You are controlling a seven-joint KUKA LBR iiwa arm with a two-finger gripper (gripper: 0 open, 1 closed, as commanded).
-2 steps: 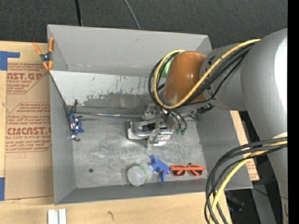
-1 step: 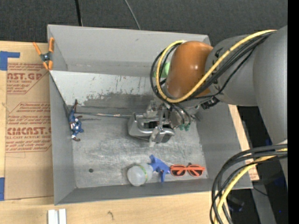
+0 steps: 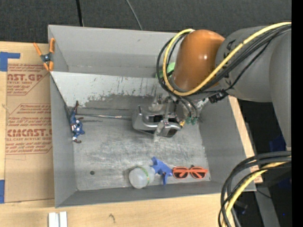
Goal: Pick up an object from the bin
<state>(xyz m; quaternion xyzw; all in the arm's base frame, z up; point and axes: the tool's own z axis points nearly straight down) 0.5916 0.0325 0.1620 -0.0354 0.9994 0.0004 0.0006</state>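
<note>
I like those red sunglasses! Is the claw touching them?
Apart. The camera view shows the claw at the middle of the bin, with bare floor between it and the red sunglasses.

The setting is a robotics laboratory test cell, identified by an industrial arm (image 3: 265, 65) with orange wrist cover (image 3: 199, 56) and bundled cables (image 3: 226, 193) at frame right, positioned over a scuffed grey metal bin (image 3: 61, 164) on a wooden bench (image 3: 142, 214).

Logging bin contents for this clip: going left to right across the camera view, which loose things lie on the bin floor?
Small blue figure → spray bottle with a blue head → orange sunglasses.
</note>
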